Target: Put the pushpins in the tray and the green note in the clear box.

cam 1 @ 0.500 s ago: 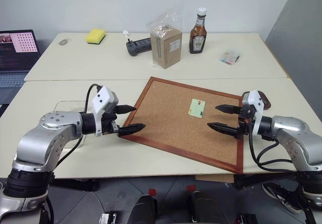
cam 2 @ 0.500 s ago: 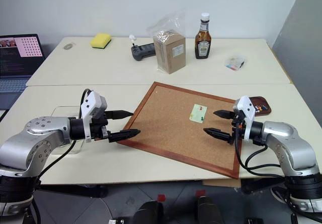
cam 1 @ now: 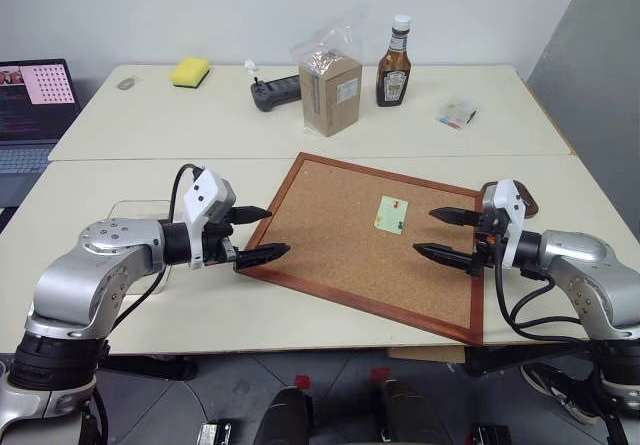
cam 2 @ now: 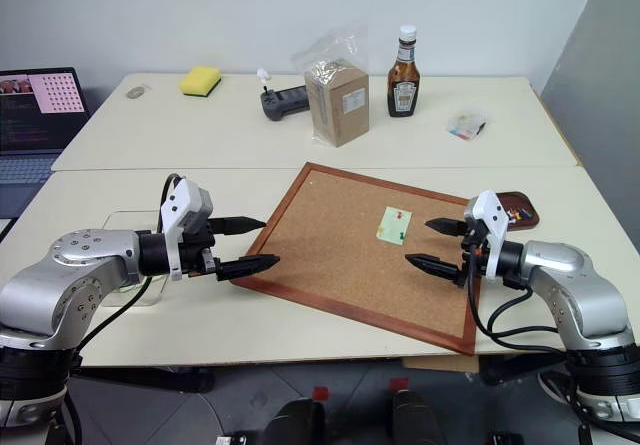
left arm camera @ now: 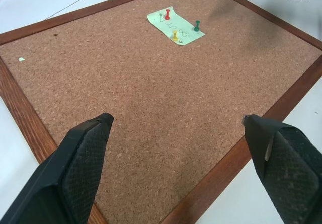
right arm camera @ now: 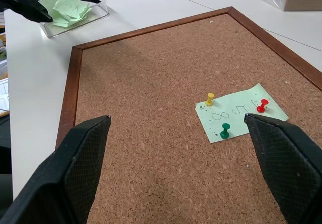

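Observation:
The green note point(right arm camera: 241, 112) lies on the corkboard point(cam 1: 330, 255), held by three pushpins: red point(right arm camera: 261, 105), yellow point(right arm camera: 210, 98) and green point(right arm camera: 225, 130). My left gripper point(cam 1: 278, 232) hovers open at the board's left edge, pointing toward the note. Open too, my right gripper point(cam 1: 423, 231) hangs over the board's right part, just right of the note, nothing between its fingers. The dark tray point(cam 2: 527, 220) sits on the table behind the right gripper with small colourful bits in it. Beside my left arm stands the clear box point(right arm camera: 80, 22), holding pale green slips.
On the far table stand a bagged cardboard box point(cam 1: 330, 90), a sauce bottle point(cam 1: 394, 62), a black controller point(cam 1: 275, 92), a yellow sponge point(cam 1: 189, 71) and a small clear packet point(cam 1: 456, 115). A laptop point(cam 1: 35, 95) sits at the far left.

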You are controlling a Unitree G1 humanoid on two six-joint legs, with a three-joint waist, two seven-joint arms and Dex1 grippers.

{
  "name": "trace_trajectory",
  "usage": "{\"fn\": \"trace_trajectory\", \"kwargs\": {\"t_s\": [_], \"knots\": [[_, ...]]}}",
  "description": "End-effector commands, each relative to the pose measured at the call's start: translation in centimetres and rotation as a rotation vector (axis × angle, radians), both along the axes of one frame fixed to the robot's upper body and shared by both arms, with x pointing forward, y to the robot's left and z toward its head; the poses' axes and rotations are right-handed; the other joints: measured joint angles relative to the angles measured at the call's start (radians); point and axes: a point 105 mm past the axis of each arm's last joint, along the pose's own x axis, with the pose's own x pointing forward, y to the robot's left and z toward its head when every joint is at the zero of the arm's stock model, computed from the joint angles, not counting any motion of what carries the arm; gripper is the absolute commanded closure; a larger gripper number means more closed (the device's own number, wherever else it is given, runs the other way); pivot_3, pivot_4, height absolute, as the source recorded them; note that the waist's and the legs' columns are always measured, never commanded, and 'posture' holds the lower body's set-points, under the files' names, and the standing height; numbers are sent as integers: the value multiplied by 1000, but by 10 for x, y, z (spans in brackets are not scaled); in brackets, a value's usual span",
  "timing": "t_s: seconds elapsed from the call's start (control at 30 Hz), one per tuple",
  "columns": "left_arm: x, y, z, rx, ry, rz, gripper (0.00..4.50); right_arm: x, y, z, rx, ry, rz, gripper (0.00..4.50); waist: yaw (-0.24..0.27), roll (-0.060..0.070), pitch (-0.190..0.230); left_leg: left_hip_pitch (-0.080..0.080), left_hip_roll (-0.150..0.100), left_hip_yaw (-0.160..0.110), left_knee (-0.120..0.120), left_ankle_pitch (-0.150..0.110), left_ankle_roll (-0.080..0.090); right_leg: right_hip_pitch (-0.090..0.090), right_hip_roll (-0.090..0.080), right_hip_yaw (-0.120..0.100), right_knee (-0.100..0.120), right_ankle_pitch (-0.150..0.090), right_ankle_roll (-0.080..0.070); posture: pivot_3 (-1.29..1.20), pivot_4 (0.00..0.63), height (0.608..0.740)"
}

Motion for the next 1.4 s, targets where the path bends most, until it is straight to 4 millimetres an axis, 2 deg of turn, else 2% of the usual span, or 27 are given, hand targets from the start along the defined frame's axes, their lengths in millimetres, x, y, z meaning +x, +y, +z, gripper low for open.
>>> {"fn": "trace_trajectory", "kwargs": {"t_s": [0.03,0.33,0.43,0.53,0.8,1.0,1.13,1.2,1.4], "knots": [[0,-3,9,-12,-30,-20,94,0,-3,7,-3,-33,-2,0,0,0,0,0,0,0,0,0,0,0,0,0,0,0,0,0,150,740],[7,-11,15,-90,-76,-24,94,8,-1,9,28,-55,-70,0,0,0,0,0,0,0,0,0,0,0,0,0,0,0,0,0,150,740],[16,-24,12,-134,-111,-18,512,8,5,6,46,-58,-85,0,2,0,0,0,0,0,0,0,0,0,0,0,0,0,0,0,150,740],[22,-40,5,-147,-118,-33,1139,12,13,9,70,-69,-94,0,3,0,0,0,-1,0,1,0,0,0,-1,0,0,0,0,0,150,740],[46,-71,-16,-154,-126,-51,2558,32,19,7,53,-105,-171,0,1,0,0,0,-1,0,1,0,0,0,0,0,1,0,0,0,150,740],[55,-78,-20,-132,-121,-64,3834,40,26,2,56,-111,-183,0,0,0,0,-1,-1,0,1,0,0,-1,0,0,1,0,0,0,150,740],[58,-79,-28,-95,-101,-60,4486,47,29,1,70,-112,-194,0,1,0,0,-1,-1,0,1,0,0,-1,-1,0,1,0,0,0,150,740],[58,-80,-33,-78,-88,-61,4486,49,31,0,74,-111,-194,0,0,0,0,-1,-2,0,1,0,0,-1,0,0,1,0,0,0,150,740],[53,-87,-69,0,12,-51,4486,62,43,-6,79,-110,-188,0,0,0,0,-1,-2,0,1,0,0,-1,0,0,1,0,0,0,150,740]]}}
